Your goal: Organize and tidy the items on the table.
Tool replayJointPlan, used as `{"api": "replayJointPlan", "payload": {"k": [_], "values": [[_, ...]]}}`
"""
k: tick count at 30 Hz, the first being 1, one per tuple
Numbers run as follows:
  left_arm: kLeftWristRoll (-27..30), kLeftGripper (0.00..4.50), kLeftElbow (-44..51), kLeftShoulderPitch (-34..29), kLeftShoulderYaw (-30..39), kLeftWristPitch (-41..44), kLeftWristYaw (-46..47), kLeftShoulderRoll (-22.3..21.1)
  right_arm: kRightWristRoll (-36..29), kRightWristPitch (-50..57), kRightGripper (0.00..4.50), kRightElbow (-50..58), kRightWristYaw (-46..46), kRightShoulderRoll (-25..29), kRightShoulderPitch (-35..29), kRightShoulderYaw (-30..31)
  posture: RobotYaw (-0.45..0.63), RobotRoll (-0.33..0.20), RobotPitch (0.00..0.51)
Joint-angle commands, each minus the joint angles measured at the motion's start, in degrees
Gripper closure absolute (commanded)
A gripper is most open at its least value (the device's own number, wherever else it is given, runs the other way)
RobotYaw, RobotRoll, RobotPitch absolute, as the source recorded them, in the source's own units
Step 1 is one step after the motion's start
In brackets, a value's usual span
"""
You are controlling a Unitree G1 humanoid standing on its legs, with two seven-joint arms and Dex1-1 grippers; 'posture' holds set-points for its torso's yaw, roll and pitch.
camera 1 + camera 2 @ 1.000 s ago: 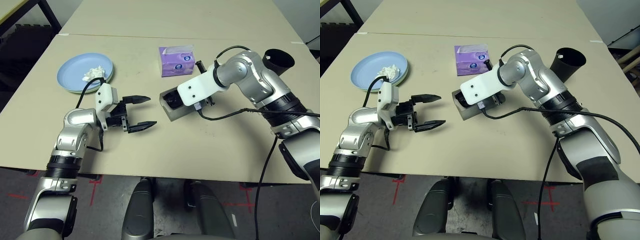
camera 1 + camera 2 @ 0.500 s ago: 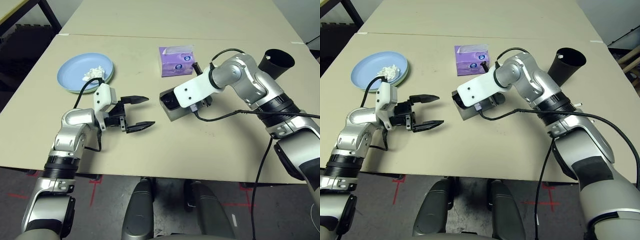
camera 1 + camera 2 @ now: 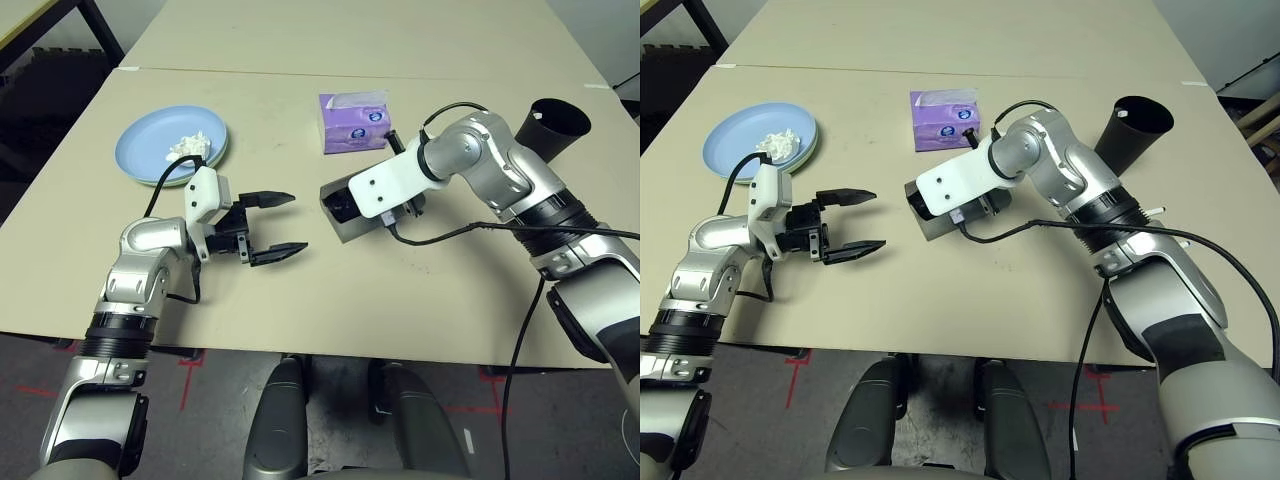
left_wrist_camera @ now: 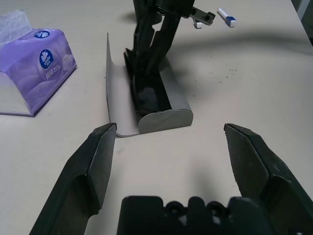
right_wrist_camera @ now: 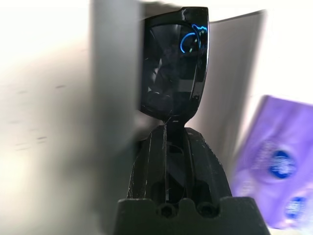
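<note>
- The desk (image 3: 420, 290) under my arms is plain beige with a matt finish.
- My forearms are brushed silver metal; my left gripper (image 3: 278, 227) has matt black plastic fingers.
- The sunglasses (image 5: 173, 73) in my right gripper (image 5: 171, 147) are glossy black, mirroring light.
- The glasses case (image 4: 166, 105) looks smooth matt grey outside.
- The tissue box (image 3: 352, 122) is purple with a slight sheen.
- The plates (image 3: 150, 150) look smooth; the tissue wad (image 3: 187, 147) is crumpled paper.

A purple tissue box (image 3: 353, 121) (upright) sits well apart from a black cup (image 3: 556, 123).
</note>
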State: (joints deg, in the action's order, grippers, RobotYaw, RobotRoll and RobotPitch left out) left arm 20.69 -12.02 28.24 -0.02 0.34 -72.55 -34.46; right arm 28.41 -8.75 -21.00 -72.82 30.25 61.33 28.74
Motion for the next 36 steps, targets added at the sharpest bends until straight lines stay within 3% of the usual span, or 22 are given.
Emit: {"api": "replayJointPlan", "payload": {"k": [1,15,26,36], "values": [[0.23,0.00,0.08,-0.35,0.05,-0.62,-0.52,-0.22,-1.25,1.02,4.17,2.31,-1.88,0.48,-0.67,0.35,0.26,0.000,0.209],[0.15,0.00,-0.50,-0.14,0.08,-0.72,-0.64,-0.38,-1.46,1.86,4.17,2.38,-2.20,-0.24,-0.22,0.61,0.27,0.000,0.206],[-0.03,0.00,-0.51,0.35,0.00,-0.45,-0.40,-0.46,-3.21,3.49,0.12,2.15,-1.82,-0.82,1.03,-1.03,0.26,0.000,0.200],[-0.20,0.00,-1.13,1.10,-0.16,-0.16,-0.38,-0.45,-12.54,9.29,0.02,-1.41,-1.72,-0.74,5.37,-8.40,0.24,0.000,0.200]]}}
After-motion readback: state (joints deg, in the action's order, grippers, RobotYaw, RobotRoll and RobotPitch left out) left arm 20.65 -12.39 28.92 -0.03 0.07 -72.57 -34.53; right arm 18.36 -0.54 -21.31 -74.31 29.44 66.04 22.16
